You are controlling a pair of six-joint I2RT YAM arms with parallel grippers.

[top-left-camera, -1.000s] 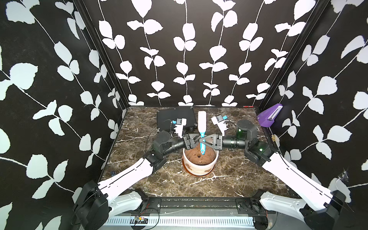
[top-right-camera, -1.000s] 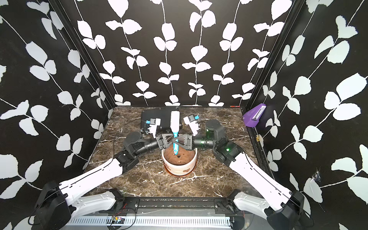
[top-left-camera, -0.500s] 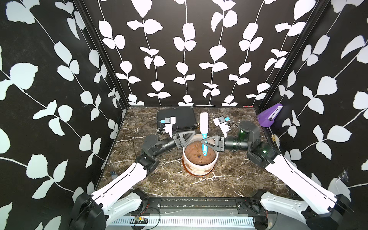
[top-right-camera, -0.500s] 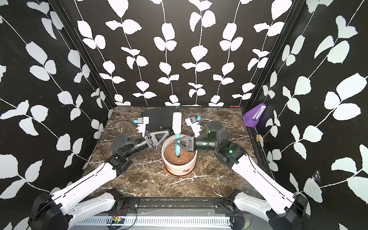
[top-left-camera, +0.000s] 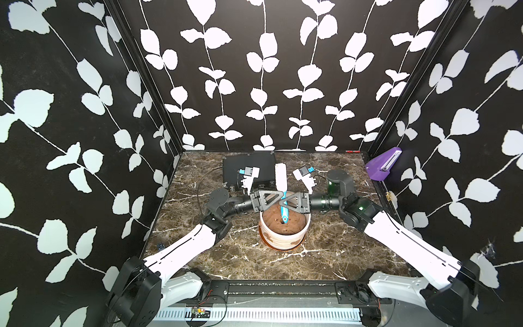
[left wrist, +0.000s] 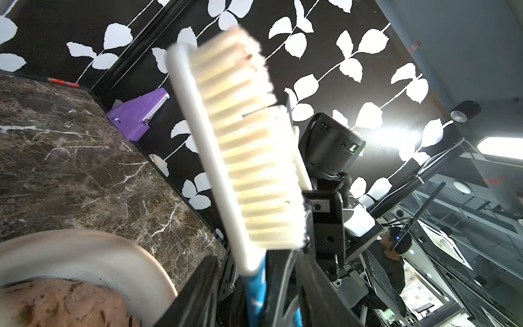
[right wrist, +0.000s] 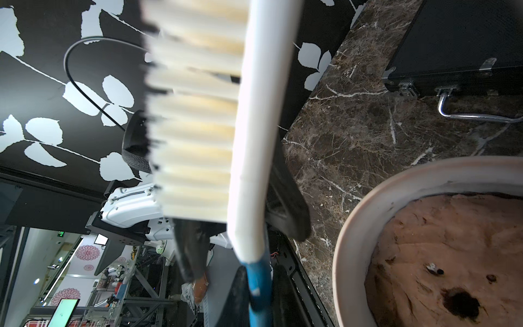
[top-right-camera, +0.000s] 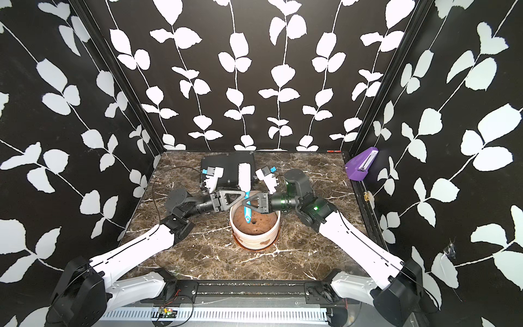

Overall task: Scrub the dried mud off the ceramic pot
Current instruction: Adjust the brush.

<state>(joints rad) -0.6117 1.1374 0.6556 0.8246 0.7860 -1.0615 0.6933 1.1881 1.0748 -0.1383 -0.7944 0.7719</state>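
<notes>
The ceramic pot (top-left-camera: 283, 241) stood on its orange-brown base near the middle of the marble table (top-left-camera: 240, 263), well apart from both side edges and from the front rail, with bare stone all round it. Tan blotches of dried mud (top-right-camera: 264, 242) showed on the ribbed wall facing the front. A lumpy brown mound (top-left-camera: 294, 223) with a dark hole filled the pot to just under the thick rim. Both arms came in from the front corners and met above the pot's rear rim. The right gripper (top-left-camera: 283, 204) was pressed together on the blue handle of a brush (top-left-camera: 281, 178), which it held upright with the white bristle head on top and the handle's end hanging over the mound; whether that end touched the mound could not be told. The left gripper (top-left-camera: 278, 196) sat just beside it on the same handle, jaws apart on either side, and the left wrist view showed a gap between one finger (left wrist: 198, 286) and the handle. Behind the pot a flat black case (top-left-camera: 246, 170) lay near the back wall, narrowing the room there. Patterned walls closed in the table on three sides, and a purple object (top-left-camera: 382, 168) was fixed on the right wall above the table's edge.
</notes>
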